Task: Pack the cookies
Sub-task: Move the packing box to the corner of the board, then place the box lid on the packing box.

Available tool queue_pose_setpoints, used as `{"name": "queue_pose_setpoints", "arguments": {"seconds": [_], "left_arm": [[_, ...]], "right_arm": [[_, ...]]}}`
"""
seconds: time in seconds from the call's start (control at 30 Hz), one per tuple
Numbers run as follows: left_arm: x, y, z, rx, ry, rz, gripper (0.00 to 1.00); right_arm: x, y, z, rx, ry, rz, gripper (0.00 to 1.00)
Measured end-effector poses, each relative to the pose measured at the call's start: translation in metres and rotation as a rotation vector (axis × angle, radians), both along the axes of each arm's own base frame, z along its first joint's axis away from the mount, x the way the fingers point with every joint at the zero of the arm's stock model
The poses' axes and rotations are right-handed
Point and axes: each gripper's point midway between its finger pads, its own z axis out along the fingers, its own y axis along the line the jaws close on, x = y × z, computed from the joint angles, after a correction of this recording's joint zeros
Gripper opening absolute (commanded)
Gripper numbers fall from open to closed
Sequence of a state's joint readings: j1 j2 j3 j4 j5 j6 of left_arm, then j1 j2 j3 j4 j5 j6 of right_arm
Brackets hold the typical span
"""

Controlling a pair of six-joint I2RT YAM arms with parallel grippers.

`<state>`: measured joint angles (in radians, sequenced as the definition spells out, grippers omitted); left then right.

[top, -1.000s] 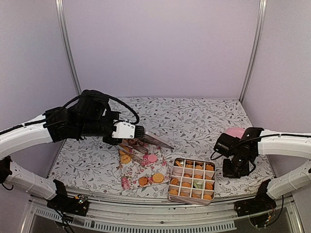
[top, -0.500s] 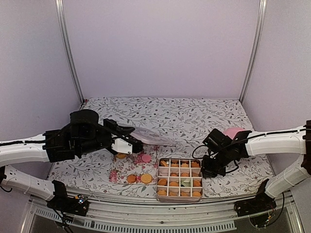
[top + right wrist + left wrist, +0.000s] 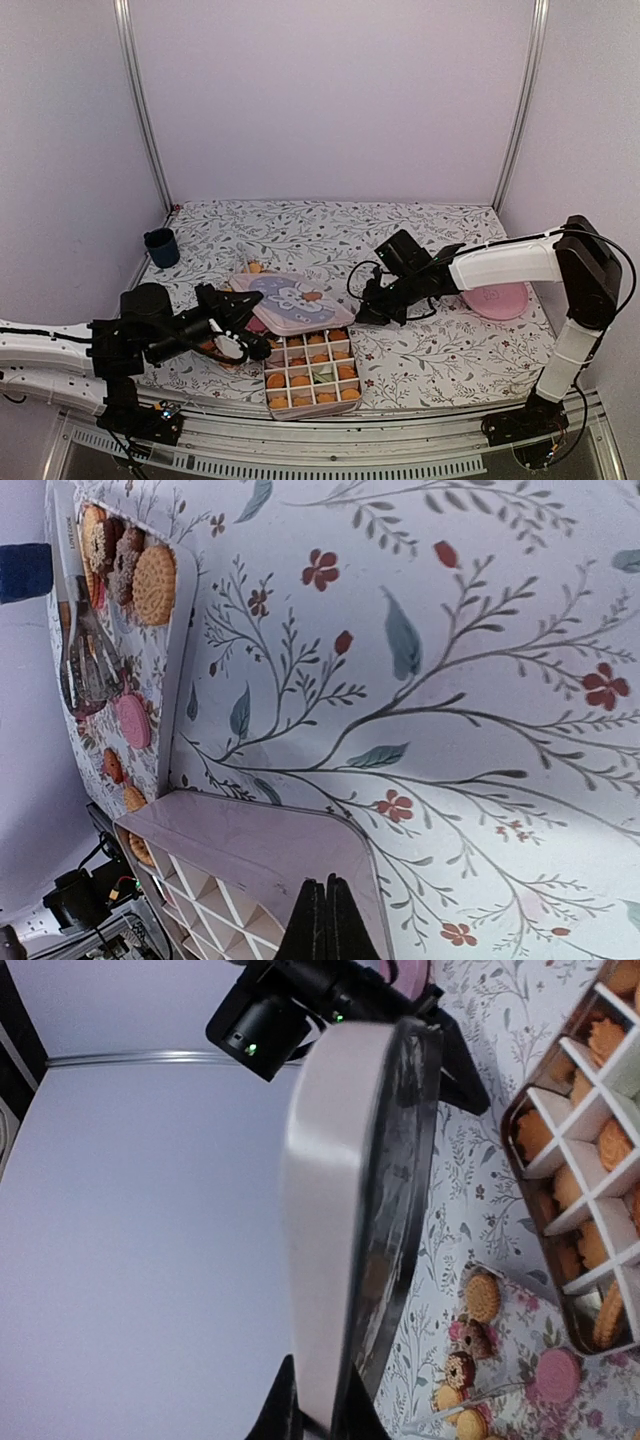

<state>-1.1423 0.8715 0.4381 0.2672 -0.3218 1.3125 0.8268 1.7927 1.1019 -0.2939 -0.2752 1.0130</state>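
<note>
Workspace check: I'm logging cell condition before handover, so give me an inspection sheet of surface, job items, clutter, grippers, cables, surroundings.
Surface: floral-print tablecloth, no spills seen.
Job's things: small round cookies in the divided square tin, more loose to its left; flat pink lid held over the tin's far edge.
Clutter: dark blue cup far left; round pink plate right.
Grippers: left gripper shut on the lid; right gripper shut, tips at the tin's right side.
Cables: black cable loops by the right wrist.
Surroundings: plain lilac walls, metal posts.
</note>
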Motion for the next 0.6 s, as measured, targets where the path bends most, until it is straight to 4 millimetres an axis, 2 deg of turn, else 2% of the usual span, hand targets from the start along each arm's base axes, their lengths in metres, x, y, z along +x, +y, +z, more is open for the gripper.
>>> {"name": "queue_pose_setpoints", "arguments": {"seconds": [0.07, 0.2, 0.27, 0.4, 0.53, 0.6], "left_arm": [[-0.010, 0.006, -0.015, 0.013, -0.029, -0.041, 0.00], [-0.022, 0.011, -0.048, 0.073, -0.034, -0.096, 0.00], [-0.026, 0.012, -0.056, 0.083, -0.042, -0.117, 0.00], [-0.038, 0.015, -0.064, 0.070, -0.090, -0.181, 0.00], [-0.053, 0.023, -0.086, 0.087, -0.141, -0.250, 0.00], [-0.056, 0.023, -0.086, 0.088, -0.162, -0.269, 0.00]], "right_arm": [[0.005, -0.017, 0.001, -0.001, -0.007, -0.030, 0.00], [0.016, -0.066, 0.006, -0.010, -0.023, -0.133, 0.00], [0.020, -0.081, 0.011, -0.011, -0.041, -0.170, 0.00], [0.016, -0.087, 0.018, -0.005, -0.060, -0.172, 0.00], [0.008, -0.092, 0.012, -0.015, -0.051, -0.165, 0.00], [0.005, -0.095, 0.009, -0.021, -0.045, -0.165, 0.00]]}}
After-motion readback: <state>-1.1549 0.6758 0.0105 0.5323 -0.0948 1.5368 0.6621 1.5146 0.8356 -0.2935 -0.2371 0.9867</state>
